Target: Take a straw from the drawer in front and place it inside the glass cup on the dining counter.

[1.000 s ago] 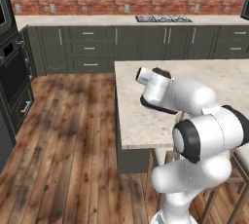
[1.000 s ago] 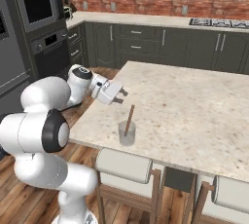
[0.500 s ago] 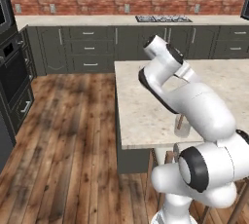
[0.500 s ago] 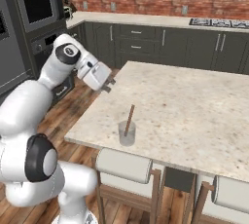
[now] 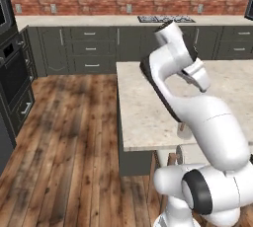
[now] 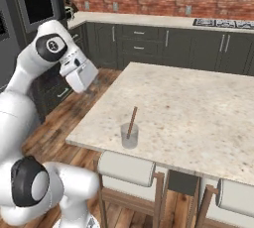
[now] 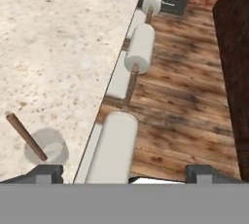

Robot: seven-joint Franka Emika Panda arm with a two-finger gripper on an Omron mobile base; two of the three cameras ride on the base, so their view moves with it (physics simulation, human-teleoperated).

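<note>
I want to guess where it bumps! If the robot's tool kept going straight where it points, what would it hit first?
Probably the nearest white stool beside the dining counter, though depth is hard to judge.

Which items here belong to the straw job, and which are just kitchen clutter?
Job:
straw, standing in the glass cup
dining counter
gripper, holding nothing

Bystanders:
stools along the counter edge
hob on the back worktop
wall oven
</note>
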